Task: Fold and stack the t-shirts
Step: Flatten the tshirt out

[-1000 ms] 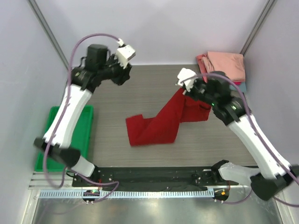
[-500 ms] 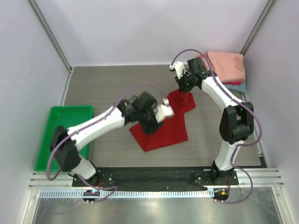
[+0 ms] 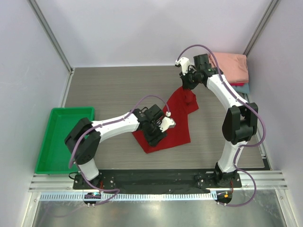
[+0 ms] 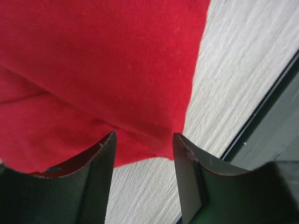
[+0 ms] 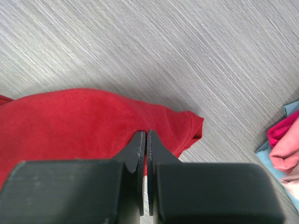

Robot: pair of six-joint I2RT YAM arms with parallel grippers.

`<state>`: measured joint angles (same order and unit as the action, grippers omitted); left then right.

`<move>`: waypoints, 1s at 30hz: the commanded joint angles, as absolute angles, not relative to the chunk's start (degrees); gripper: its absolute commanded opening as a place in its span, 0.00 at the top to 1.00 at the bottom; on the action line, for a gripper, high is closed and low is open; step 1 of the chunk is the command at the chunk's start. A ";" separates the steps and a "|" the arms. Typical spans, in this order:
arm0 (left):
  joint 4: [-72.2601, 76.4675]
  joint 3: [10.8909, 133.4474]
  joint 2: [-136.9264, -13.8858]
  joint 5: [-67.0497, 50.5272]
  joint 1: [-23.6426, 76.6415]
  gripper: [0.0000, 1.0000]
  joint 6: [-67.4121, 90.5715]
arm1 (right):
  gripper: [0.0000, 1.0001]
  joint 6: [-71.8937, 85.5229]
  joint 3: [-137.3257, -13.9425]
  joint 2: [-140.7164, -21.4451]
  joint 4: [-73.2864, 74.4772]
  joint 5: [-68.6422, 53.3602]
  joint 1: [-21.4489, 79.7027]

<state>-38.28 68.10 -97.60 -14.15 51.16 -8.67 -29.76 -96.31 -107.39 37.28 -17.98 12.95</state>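
A deep red t-shirt lies crumpled and partly spread on the grey table. My left gripper is open, low over the shirt's near-left corner. In the left wrist view its jaws stand apart, with the red cloth's edge just beyond the tips. My right gripper is shut on the shirt's far edge, which rises to it in a small peak. In the right wrist view the fingers are pressed together at the cloth. A stack of folded shirts, salmon-pink on top, sits at the back right.
A green plastic tray stands at the left edge of the table. The stack's pink and teal edges show at the right of the right wrist view. A black rail runs along the table's near edge.
My left arm has swung from the back left down onto the shirt's near-left corner. My right gripper has carried the shirt's far edge back; the shirt went from a wider, bent shape to a narrower one.
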 commanded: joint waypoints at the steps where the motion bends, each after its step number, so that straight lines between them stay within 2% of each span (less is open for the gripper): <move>1: -36.65 68.38 -99.83 -15.47 51.33 0.48 -6.77 | 0.99 -29.18 -98.96 -106.70 36.65 -19.25 13.10; 7: -38.49 69.26 -104.15 -16.26 51.42 0.56 -6.77 | 0.99 -28.92 -99.32 -107.31 36.56 -18.90 13.10; 11: -40.86 70.66 -104.77 -18.02 51.15 0.87 -7.82 | 0.99 -28.48 -99.23 -107.05 36.56 -18.55 13.10; 14: -42.80 71.72 -100.22 -16.53 50.45 0.98 -9.57 | 0.99 -28.30 -98.88 -105.21 37.26 -18.54 13.18; 21: -49.12 75.31 -81.66 -7.48 46.50 1.00 -20.47 | 0.99 -28.21 -93.27 -85.82 37.36 -19.34 13.27; 30: -61.58 76.55 -64.89 -10.10 44.39 1.00 -26.79 | 0.99 -24.87 -80.87 -60.40 43.67 -22.14 13.45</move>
<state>-52.90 76.88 -67.94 -8.84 44.16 -22.98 -26.92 -84.03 -64.69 39.92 -19.79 13.06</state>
